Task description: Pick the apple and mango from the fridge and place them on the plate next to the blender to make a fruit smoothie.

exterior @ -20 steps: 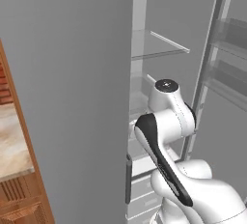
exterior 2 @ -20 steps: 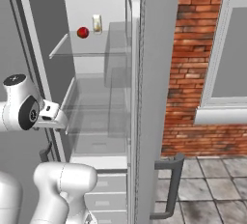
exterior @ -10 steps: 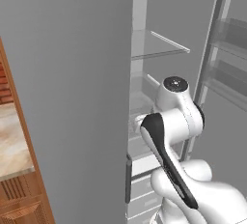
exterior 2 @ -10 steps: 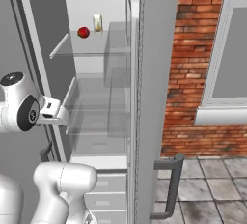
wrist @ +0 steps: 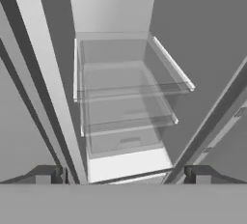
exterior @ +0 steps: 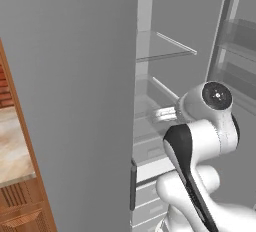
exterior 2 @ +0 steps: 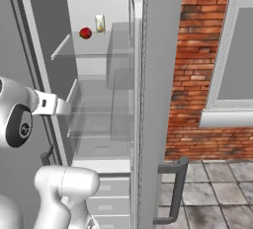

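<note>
Open fridge (exterior 2: 148, 75) — red apple (exterior 2: 85, 33) inside

Counted one tall grey fridge (exterior 2: 158, 75) standing open, white inside. Spotted one small glossy red apple (exterior 2: 85, 33) on the top clear shelf (exterior 2: 94, 50), and just beside it one pale yellowish glass-like container (exterior 2: 100, 24). Tallied three clear shelves in the right base view, top to bottom. Noted three white drawers (exterior 2: 111, 193) at the bottom. Saw two dark door handles (exterior 2: 174, 191), one red brick wall (exterior 2: 197, 65), one white-framed window (exterior 2: 237, 50).
</note>
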{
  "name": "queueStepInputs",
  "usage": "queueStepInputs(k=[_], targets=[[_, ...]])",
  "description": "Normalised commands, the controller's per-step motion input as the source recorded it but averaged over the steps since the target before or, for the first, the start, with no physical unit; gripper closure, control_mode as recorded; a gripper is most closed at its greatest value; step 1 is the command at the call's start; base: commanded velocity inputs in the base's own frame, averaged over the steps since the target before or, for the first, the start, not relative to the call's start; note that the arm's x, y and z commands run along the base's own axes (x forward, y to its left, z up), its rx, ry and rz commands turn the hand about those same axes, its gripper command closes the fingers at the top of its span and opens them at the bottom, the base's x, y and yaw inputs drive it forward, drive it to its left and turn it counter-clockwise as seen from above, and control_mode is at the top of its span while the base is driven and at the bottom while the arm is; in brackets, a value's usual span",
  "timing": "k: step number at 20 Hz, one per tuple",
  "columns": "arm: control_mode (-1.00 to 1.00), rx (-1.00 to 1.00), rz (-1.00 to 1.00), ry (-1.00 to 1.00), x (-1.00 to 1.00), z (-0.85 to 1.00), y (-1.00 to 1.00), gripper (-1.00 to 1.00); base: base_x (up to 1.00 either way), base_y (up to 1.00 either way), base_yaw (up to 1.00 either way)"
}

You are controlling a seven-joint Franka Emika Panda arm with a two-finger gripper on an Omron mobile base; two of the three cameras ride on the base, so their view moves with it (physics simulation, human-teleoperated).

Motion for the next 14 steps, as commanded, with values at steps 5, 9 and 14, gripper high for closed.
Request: queueStepInputs(k=[5, 9, 14], targets=[[-1.00, 0.00, 0.00, -0.19, 0.00, 0.92, -0.09, -1.00, 0.00, 0.00, 0.00], [-1.00, 0.00, 0.11, -0.07, -0.04, 0.87, -0.14, -1.00, 0.00, 0.00, 0.00], [-1.00, 0.00, 0.21, 0.00, 0.00, 0.57, -0.05, -1.00, 0.00, 0.00, 0.00]])
